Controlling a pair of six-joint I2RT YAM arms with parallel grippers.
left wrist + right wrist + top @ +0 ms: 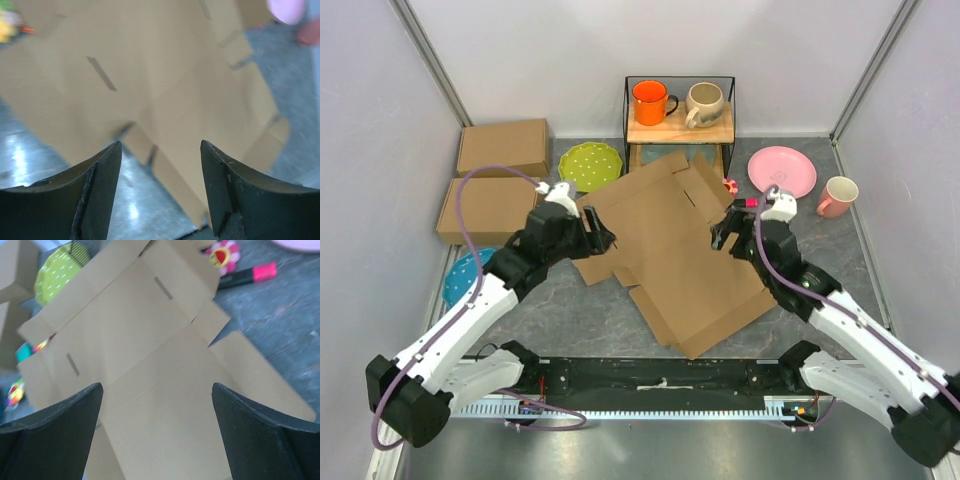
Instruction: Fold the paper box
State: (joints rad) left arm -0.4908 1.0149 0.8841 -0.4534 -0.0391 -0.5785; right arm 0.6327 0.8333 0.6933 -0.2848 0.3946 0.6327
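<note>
**Item:** paper box (665,255). It is a flat, unfolded sheet at the middle of the table (570,320). I read its long axis as slanting from the far middle toward the near right edge.

**Left gripper** (605,238): jaws apart, holding nothing, at the sheet's left flaps. The sheet lies to its right.

**Right gripper** (725,232): jaws spread wide, empty, over the right flaps. The sheet lies to its left.

**Reach:** the sheet sits between both arms, and I judge neither clearly nearer. Each one serves its own side flap.

Green plate (590,166), pink plate (782,171), pink mug (839,196), orange mug (650,102) on shelf (678,131), pink marker (248,275)
</note>
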